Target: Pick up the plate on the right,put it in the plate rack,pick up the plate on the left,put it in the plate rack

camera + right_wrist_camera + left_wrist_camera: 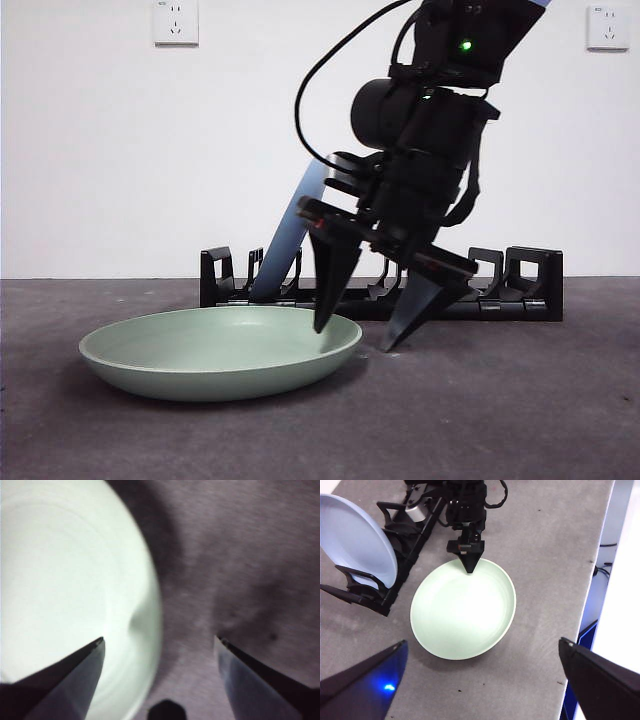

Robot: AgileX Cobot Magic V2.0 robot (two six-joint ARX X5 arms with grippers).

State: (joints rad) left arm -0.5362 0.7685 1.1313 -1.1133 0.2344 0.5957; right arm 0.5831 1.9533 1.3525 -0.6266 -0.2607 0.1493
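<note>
A pale green plate [200, 350] [462, 612] [60, 580] lies flat on the grey table in front of the plate rack [520, 275] [405, 540]. My right gripper [354, 338] [469, 567] [159, 640] is open and straddles the plate's right rim, one jaw inside the plate and the other outside, just above the table. A light blue plate [295, 225] [355, 540] stands tilted in the rack's left part. My left gripper [481, 641] hangs open high above the green plate, holding nothing.
The table's edge [600, 580] runs close beside the green plate in the left wrist view. Behind the rack a white wall carries two sockets [176, 22] [608, 27]. The right arm's black cable [310, 80] loops out on its left side.
</note>
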